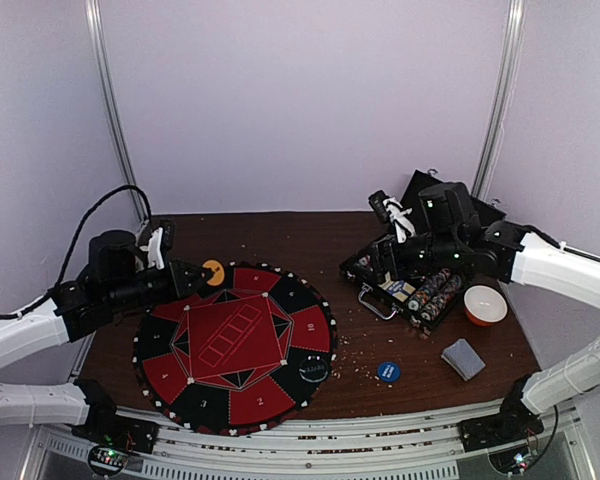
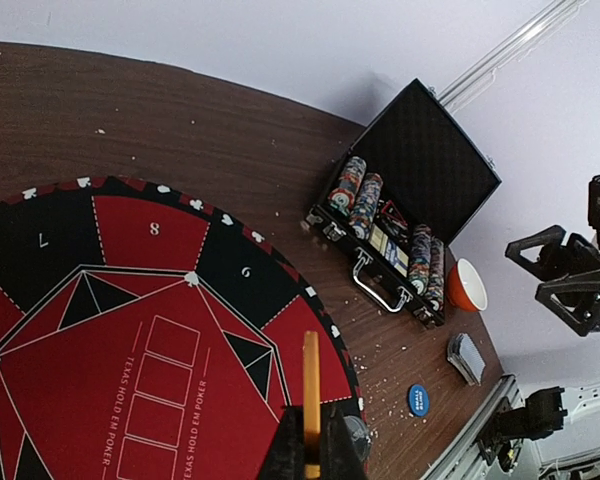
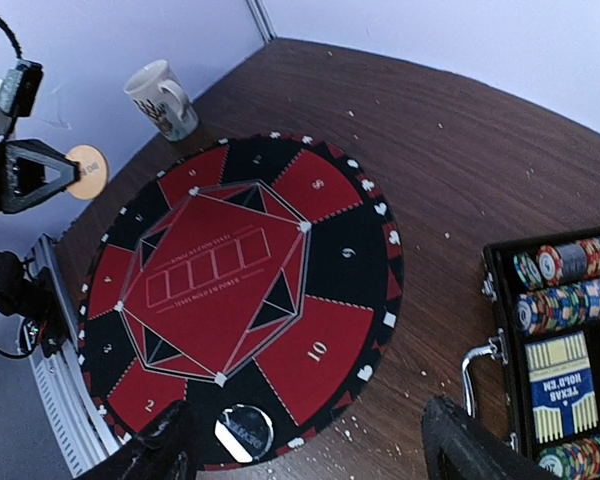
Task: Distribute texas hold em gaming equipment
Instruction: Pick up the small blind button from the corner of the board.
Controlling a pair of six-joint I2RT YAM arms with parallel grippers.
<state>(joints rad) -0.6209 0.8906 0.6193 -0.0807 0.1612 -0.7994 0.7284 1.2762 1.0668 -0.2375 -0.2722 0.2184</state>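
My left gripper (image 1: 206, 272) is shut on a yellow button disc (image 1: 213, 270), held on edge above the far left rim of the round mat (image 1: 235, 345); in the left wrist view the disc (image 2: 311, 375) stands between the fingers (image 2: 290, 445). A black button disc (image 1: 314, 369) lies on the mat's near right part. A blue button disc (image 1: 387, 371) and a grey-blue card deck (image 1: 464, 358) lie on the table. Striped poker chips (image 1: 435, 295) fill rows in the open black case (image 1: 412, 195). My right gripper (image 1: 378, 262) hangs open and holds nothing, at the case's left end.
An orange bowl (image 1: 485, 305) stands right of the case. A white mug (image 3: 162, 98) sits at the far left corner of the table. White crumbs are scattered on the wood around the mat. The case's metal handle (image 3: 470, 365) faces the mat.
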